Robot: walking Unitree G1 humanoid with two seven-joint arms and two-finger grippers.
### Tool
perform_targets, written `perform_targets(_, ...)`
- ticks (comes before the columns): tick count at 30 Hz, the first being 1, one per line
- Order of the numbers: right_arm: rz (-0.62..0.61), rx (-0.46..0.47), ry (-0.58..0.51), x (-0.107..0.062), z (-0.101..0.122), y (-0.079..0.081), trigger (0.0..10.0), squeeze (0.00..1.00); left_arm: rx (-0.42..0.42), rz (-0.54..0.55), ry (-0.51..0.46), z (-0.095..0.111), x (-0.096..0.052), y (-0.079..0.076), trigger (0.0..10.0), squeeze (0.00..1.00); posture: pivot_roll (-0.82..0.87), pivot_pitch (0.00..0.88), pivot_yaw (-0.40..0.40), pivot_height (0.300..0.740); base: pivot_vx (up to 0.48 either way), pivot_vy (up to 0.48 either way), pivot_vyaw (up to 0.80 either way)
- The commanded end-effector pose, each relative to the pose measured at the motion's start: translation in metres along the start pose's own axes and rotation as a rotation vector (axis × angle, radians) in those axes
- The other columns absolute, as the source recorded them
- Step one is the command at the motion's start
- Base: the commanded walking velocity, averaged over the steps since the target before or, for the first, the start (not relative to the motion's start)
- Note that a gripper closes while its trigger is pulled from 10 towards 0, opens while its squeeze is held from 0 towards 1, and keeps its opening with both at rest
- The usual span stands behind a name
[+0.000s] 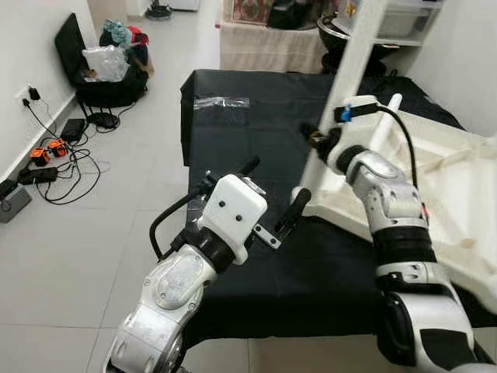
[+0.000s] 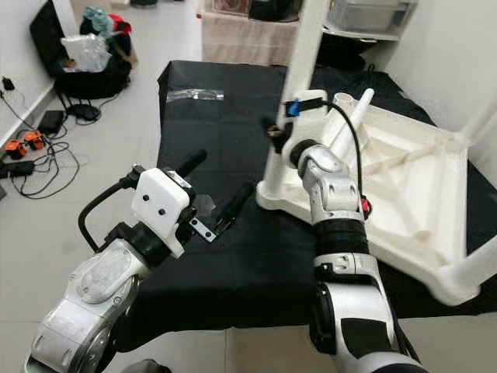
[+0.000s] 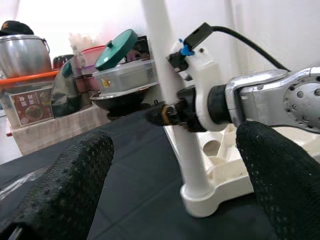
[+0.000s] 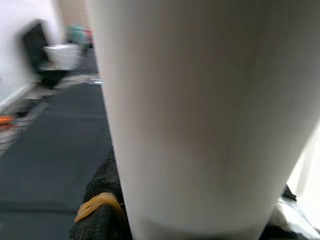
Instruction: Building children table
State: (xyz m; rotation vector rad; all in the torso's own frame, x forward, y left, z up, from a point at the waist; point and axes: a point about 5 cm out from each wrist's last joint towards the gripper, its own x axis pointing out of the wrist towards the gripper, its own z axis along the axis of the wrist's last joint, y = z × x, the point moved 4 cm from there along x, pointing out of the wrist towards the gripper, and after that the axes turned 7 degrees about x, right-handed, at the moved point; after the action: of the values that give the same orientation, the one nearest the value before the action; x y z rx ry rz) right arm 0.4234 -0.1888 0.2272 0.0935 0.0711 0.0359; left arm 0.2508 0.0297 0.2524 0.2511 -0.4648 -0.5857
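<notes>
Head stereo pair looks down-forward over black worktop [image 1: 233, 140]; both share white table leg [image 2: 299, 85] at 1 o'clock. Left wrist near, facing leg; right wrist against it.

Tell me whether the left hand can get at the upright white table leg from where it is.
Probably yes: the left hand is open, aimed at the table leg across bare black cloth, though the right hand already grips it.

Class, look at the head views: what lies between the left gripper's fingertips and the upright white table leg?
Bare black cloth separates left gripper from table leg, seen in both eye views.
</notes>
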Motion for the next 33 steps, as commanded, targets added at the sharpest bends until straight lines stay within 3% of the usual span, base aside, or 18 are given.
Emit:
perform_targets(1,-0.165,-0.033,0.147,-0.006,-0.031,-0.022,0.0,0.0,-0.01,-0.013,0.0,-0.001,0.001,-0.003,10.0,0.0,0.06,0.075,-0.086,0.74,0.0,0.0,0.0)
perform_targets(3,-0.168,-0.018,0.129,-0.007,-0.029,-0.019,0.5,0.0,-0.01,-0.012,0.0,-0.001,0.001,-0.003,10.0,0.0,0.06,0.075,-0.086,0.74,0.0,0.0,0.0)
perform_targets(4,-0.149,0.007,0.105,-0.006,-0.026,-0.011,10.0,0.0,-0.01,-0.012,0.001,-0.001,0.001,-0.002,10.0,0.0,0.06,0.074,-0.087,0.74,0.0,0.0,0.0)
perform_targets(10,-0.083,0.048,0.074,-0.005,-0.021,0.005,10.0,0.0,-0.01,-0.012,0.002,-0.002,0.001,-0.003,10.0,0.0,0.06,0.074,-0.086,0.74,0.0,0.0,0.0)
perform_targets(11,-0.026,0.073,0.057,-0.005,-0.018,0.015,10.0,0.4,-0.01,-0.012,0.002,-0.002,0.001,-0.002,10.0,0.0,0.06,0.074,-0.086,0.74,0.0,0.0,0.0)
perform_targets(12,0.009,0.099,0.03,-0.005,-0.013,0.02,10.0,1.0,-0.009,-0.011,0.002,-0.002,0.001,-0.002,10.0,0.0,0.06,0.074,-0.086,0.74,0.0,0.0,0.0)
perform_targets(14,0.043,0.115,0.018,-0.006,-0.009,0.024,10.0,1.0,-0.009,-0.011,0.002,-0.002,0.001,-0.002,10.0,0.0,0.06,0.074,-0.086,0.74,0.0,0.0,0.0)
perform_targets(15,0.061,0.117,0.004,-0.006,-0.001,0.022,10.0,0.0,-0.01,-0.011,0.004,-0.002,0.0,-0.002,10.0,0.0,0.06,0.069,-0.086,0.74,0.0,0.0,0.0)
perform_targets(22,0.071,0.071,-0.029,-0.01,0.007,0.005,10.0,0.0,-0.014,-0.015,0.008,-0.004,0.0,-0.004,10.0,0.0,0.06,0.061,-0.082,0.74,0.0,0.0,0.0)
perform_targets(25,0.203,0.001,-0.013,-0.022,-0.011,0.001,10.0,0.0,-0.017,-0.014,0.017,-0.006,-0.001,-0.004,10.0,0.0,0.06,0.061,-0.085,0.74,0.0,0.0,0.0)
perform_targets(27,0.38,0.07,0.074,-0.037,-0.032,0.008,10.0,0.0,-0.016,-0.014,0.022,-0.008,-0.002,-0.003,10.0,0.0,0.06,0.061,-0.085,0.74,0.0,0.0,0.0)
perform_targets(29,0.425,0.092,0.095,-0.041,-0.037,0.01,10.0,0.0,-0.016,-0.014,0.022,-0.008,-0.002,-0.003,10.0,0.0,0.06,0.061,-0.085,0.74,0.0,0.0,0.0)
perform_targets(30,0.617,0.095,0.161,-0.065,-0.051,0.022,10.0,0.0,-0.016,-0.015,0.025,-0.009,-0.003,-0.004,10.0,0.0,0.06,0.059,-0.078,0.74,0.0,0.0,0.0)
perform_targets(33,0.722,0.019,0.22,-0.084,-0.068,0.026,10.0,0.0,-0.016,-0.018,0.027,-0.01,-0.003,-0.004,10.0,0.0,0.06,0.057,-0.076,0.74,0.0,0.0,0.0)
